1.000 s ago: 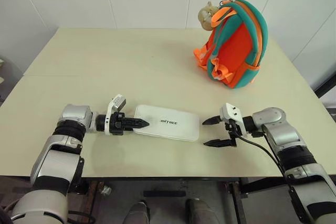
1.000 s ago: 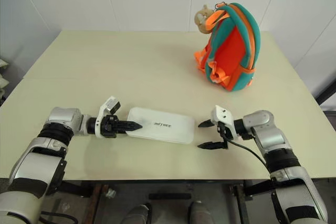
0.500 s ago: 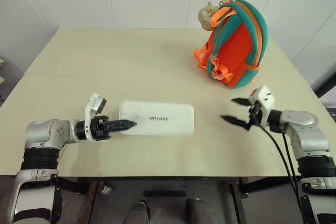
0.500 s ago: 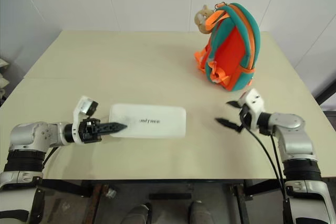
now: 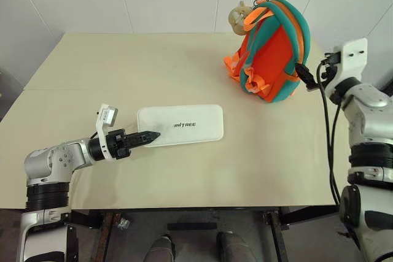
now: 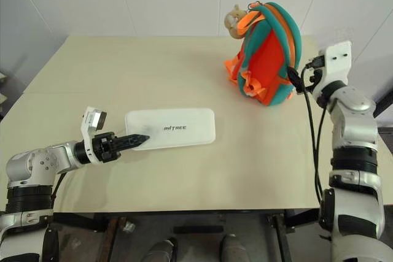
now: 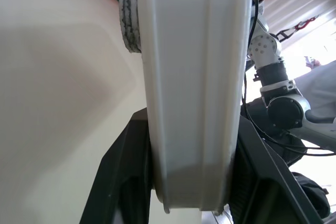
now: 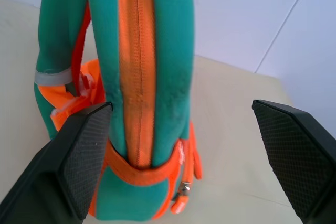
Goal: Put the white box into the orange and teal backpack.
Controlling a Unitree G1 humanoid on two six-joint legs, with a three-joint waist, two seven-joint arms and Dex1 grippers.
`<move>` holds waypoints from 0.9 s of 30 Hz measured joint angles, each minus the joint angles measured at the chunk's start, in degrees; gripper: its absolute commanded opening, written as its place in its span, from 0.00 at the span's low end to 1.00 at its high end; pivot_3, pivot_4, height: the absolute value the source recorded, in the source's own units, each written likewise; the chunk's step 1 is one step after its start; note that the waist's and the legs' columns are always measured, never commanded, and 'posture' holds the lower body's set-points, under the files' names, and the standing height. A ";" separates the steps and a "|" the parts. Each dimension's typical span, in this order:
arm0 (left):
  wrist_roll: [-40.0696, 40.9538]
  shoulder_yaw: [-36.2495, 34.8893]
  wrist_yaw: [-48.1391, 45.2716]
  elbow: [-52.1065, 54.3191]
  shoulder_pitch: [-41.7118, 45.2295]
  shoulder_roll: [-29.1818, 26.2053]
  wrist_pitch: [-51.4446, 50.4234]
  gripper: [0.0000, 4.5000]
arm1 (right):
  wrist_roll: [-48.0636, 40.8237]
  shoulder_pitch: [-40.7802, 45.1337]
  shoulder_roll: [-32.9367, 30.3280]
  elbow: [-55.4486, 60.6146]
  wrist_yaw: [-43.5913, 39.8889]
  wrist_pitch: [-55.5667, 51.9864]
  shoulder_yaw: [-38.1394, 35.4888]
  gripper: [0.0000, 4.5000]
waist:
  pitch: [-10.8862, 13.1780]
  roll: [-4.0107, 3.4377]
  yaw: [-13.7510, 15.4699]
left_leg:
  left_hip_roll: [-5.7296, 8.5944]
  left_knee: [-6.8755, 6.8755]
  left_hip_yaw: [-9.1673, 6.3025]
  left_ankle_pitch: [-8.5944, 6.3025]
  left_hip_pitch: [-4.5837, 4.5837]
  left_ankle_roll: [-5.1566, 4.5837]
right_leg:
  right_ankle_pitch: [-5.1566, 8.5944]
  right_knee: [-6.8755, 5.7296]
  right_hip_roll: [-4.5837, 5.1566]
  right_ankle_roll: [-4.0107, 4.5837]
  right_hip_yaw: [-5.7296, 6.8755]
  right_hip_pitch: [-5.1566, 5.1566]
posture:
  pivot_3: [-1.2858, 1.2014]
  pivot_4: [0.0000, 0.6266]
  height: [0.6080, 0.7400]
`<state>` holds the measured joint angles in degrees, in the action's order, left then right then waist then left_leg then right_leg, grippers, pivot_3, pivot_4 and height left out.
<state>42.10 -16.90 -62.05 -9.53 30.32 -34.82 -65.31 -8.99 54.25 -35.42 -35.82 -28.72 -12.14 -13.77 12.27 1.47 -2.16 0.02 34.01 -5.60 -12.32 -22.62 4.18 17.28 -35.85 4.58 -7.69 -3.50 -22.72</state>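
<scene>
Progress: early, w/ nothing packed yet. Flat white rectangular plastic box w/ rounded corners and dark lettering point(image 5: 180, 125) sits over the desk's point(image 5: 184, 78) front-centre, abt 6 o'clock from desk middle. Left gripper point(image 5: 149, 135) has its two black fingers point(image 7: 118, 182) clamped on box's short end at 9 o'clock; left wrist view shows the box edge pinched between them. The box is lifted clear of the desk.

Small orange fabric backpack w/ teal trim and straps point(image 5: 273, 47) stands upright at abt 2 o'clock, well apart from box, tan plush toy point(image 5: 238, 18) dangling at its top. Its orange zip point(image 8: 137, 77) runs down the spine and looks closed, no opening visible.

Right gripper point(image 5: 305, 75) is up just beside the backpack's 3 o'clock side, fingers point(image 8: 79, 150) spread wide apart, gripping nothing, the backpack's zipped edge lying between them w/o clear contact.

Done, as I judge: box gripped, right arm at the bag. Left: open the bag, carry box across, slide it in, let go.
</scene>
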 measured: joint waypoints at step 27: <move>3.11 1.61 3.55 -2.45 -0.15 1.17 5.70 0.31 | 2.39 -0.08 -8.10 -10.46 -20.47 9.78 5.92 0.00 | 0.03 -0.07 0.55 | 0.05 -0.01 -0.10 -0.04 -0.26 0.09 | 0.09 0.23 -0.02 -0.16 0.04 -0.07 | 0.52 0.24 1.00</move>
<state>45.21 -15.29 -58.50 -11.98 30.17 -33.65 -59.62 -6.60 54.17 -43.51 -46.27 -49.19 -2.37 -7.85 12.30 1.40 -1.62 0.08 34.01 -5.69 -12.37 -22.88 4.27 17.37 -35.61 4.56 -7.84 -3.46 -22.78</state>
